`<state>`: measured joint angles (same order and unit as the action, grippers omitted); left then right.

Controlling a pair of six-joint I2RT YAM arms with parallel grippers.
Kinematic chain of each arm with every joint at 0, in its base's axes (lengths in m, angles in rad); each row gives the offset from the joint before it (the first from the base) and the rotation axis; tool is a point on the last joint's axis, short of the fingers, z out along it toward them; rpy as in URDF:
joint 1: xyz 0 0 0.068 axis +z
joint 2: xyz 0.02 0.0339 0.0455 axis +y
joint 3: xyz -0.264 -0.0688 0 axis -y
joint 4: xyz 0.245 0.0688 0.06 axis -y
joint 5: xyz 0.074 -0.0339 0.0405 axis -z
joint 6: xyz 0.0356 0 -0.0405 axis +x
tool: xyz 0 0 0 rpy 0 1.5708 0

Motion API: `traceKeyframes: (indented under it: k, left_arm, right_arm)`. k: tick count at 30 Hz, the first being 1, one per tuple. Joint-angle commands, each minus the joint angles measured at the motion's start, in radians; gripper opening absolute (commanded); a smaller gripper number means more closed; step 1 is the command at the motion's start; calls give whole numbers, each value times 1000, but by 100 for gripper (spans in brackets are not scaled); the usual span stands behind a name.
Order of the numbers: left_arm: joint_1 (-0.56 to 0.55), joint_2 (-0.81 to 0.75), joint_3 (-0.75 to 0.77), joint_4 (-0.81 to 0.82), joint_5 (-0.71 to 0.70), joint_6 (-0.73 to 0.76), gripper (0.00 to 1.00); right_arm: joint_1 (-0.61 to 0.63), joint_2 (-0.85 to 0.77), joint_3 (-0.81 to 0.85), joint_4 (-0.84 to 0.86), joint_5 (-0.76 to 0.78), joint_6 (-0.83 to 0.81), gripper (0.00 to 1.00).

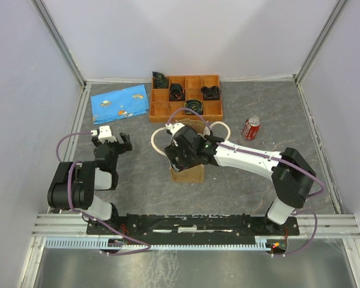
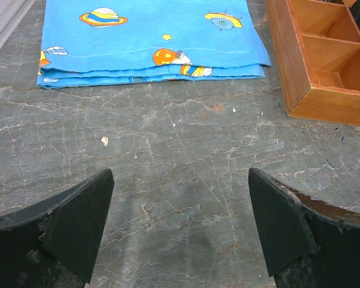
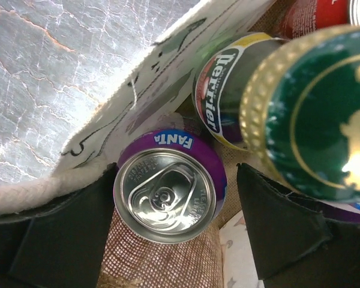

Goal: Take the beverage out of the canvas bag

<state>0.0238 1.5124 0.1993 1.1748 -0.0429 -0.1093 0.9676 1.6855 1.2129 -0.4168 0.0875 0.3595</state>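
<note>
Purple Fanta can [image 3: 168, 195] sits upright in the canvas bag [image 3: 162, 78], lower centre of frame, between the jaws of the open right pincer [image 3: 174, 225], which should close squarely on its wall and lift straight, clear of the green-capped bottle [image 3: 312, 114].

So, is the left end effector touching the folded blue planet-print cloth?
Apart. Left wrist view shows bare table between the left end effector and blue cloth.

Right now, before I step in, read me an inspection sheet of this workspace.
Surface: grey marbled tabletop, no spills seen.
Job's things: tan canvas bag upright, holding purple Fanta can, green Perrier drink, green gold-rimmed bottle cap.
Clutter: red soda can standing, orange-brown wooden compartment tray, blue planet-print cloth.
Grippers: right gripper open astride the Fanta can; left gripper open, empty.
Cables: purple cables loop beside both arms.
Surroundings: white enclosure walls.
</note>
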Motion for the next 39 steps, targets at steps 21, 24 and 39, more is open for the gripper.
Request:
traceKeyframes:
  k: [21, 24, 39]
  left_arm:
    - [-5, 6, 22, 29, -2, 62, 99]
    - [-5, 5, 22, 28, -3, 62, 99]
    - [-5, 5, 22, 28, -4, 62, 99]
  right_arm:
    - [55, -160, 106, -101, 3, -129, 0]
    - [55, -226, 157, -113, 27, -157, 0]
    - [-9, -421, 277, -49, 435, -334, 0]
